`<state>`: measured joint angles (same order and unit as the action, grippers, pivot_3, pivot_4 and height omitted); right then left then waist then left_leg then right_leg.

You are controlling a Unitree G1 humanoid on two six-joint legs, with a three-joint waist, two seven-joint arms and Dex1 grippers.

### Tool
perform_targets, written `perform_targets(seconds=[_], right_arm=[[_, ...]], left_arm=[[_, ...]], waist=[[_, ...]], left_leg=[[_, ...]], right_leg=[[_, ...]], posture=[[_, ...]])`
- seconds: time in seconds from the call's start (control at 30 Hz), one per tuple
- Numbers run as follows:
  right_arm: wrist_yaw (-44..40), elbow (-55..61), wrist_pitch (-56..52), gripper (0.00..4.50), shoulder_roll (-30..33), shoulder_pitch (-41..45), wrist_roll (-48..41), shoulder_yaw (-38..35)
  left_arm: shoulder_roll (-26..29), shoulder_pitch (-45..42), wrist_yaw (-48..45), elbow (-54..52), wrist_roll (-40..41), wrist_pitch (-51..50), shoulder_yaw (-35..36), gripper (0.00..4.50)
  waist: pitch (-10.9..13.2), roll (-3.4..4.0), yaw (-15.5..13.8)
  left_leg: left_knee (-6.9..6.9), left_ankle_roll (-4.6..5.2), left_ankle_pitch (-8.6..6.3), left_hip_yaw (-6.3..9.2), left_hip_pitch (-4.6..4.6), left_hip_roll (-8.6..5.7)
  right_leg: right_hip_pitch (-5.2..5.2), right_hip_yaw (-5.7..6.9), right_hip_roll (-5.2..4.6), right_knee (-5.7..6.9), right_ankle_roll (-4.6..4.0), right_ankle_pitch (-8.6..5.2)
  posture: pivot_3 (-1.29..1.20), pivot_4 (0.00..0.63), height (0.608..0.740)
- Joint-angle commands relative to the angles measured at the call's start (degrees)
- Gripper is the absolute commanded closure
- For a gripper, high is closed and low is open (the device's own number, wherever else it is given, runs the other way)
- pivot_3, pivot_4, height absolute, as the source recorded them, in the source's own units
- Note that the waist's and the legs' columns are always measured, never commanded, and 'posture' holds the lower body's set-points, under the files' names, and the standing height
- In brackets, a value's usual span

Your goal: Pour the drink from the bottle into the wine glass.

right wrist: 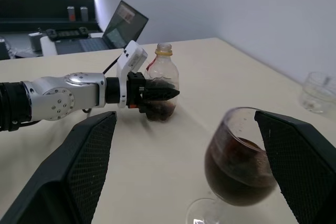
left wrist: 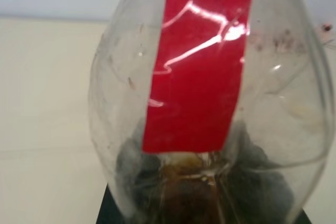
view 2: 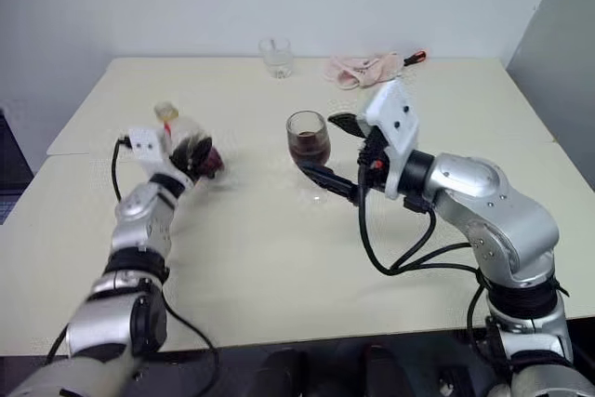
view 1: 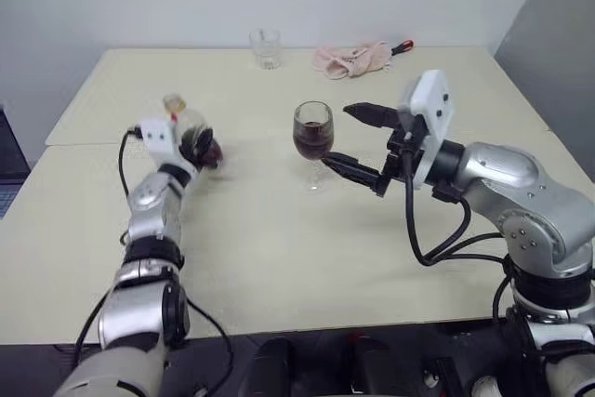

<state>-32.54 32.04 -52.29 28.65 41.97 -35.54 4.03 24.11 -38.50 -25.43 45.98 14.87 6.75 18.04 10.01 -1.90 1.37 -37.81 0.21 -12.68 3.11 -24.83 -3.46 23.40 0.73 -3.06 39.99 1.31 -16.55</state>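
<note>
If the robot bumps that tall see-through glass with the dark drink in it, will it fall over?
Probably, yes. The clear stemmed wine glass stands on a thin stem, with the dark brown drink filling its rounded bowl up high, so it looks top-heavy. It is likely fragile too. The open right gripper is just to the right of it, so a sideways nudge might tip it.

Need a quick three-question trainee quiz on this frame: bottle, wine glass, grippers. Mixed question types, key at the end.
1. True or false: the wine glass already holds the drink.
2. The left gripper is: A) open over the table; B) shut on the bottle; C) holding the tumbler.
3. What lies beside the tumbler at the table's far edge?

Key:
1. True; the bowl is partly filled.
2. B; the bottle stands upright, with little drink left in it.
3. A pink cloth. The right gripper is open beside the glass.
</note>
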Motion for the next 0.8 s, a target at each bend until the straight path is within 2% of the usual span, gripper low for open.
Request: perform_targets(seconds=[0.03, 0.23, 0.33, 0.6, 0.7, 0.8], right_arm=[[-1.59, 0.17, -0.32, 0.0, -0.45, 3.53, -1.05, 1.84], [0.02, -2.63, -2.42, 0.0, -1.54, 5.11, 3.61, 10.01], [1.03, -4.54, -1.96, 0.0, -1.28, 4.56, 7.76, 13.91], [-0.67, -4.49, -0.43, 0.0, -2.46, 4.34, 8.75, 13.17], [-1.78, -4.88, 0.36, 0.0, -2.27, 4.33, 8.79, 12.76], [-3.85, -5.72, 1.45, 0.0, -1.46, 4.46, 8.46, 12.02]], left_arm=[[-0.35, 3.22, 3.43, -6.03, 0.38, -2.46, 0.74, 3.5], [-0.85, 6.59, 6.84, -9.82, -0.96, -4.59, -0.32, 3.5], [-1.36, 7.17, 7.45, -10.69, -0.86, -5.38, -0.56, 2.56], [-1.38, 8.31, 8.1, -13.01, -1.17, -6.76, -1.04, 0.03], [-0.14, 10.0, 8.17, -16.39, -1.24, -8.21, -0.8, 0.03], [1.61, 14.2, 6.44, -25.27, -0.16, -12.22, -0.82, 0.03]], waist=[[-0.1, -0.01, -0.06], [-0.5, -0.1, 0.12], [-0.58, -0.09, 0.12], [-0.59, -0.09, 0.05], [-0.59, -0.09, 0.05], [-0.59, -0.09, 0.23]], left_leg=[[-0.02, 0.01, -0.01, -0.01, 0.0, -0.01], [0.0, 0.18, -0.11, -0.02, 0.05, -0.01], [-0.01, 0.16, -0.1, 0.0, 0.06, -0.01], [0.01, 0.21, -0.15, 0.0, 0.06, -0.02], [0.0, 0.22, -0.17, 0.0, 0.06, -0.02], [0.02, 0.21, -0.18, 0.01, 0.06, -0.01]], right_leg=[[0.0, -0.01, -0.01, 0.0, 0.0, 0.0], [-0.02, -0.04, 0.0, 0.02, -0.01, 0.0], [-0.01, -0.04, 0.01, 0.02, -0.01, 0.0], [0.0, -0.04, 0.0, 0.01, -0.01, 0.0], [-0.01, -0.04, 0.0, 0.0, -0.01, 0.0], [0.01, -0.06, 0.01, -0.01, -0.01, 0.0]], posture=[[0.0, 0.15, 0.74], [0.0, 0.15, 0.74], [0.0, 0.15, 0.74], [0.0, 0.15, 0.74], [0.0, 0.15, 0.74], [0.0, 0.15, 0.74]])
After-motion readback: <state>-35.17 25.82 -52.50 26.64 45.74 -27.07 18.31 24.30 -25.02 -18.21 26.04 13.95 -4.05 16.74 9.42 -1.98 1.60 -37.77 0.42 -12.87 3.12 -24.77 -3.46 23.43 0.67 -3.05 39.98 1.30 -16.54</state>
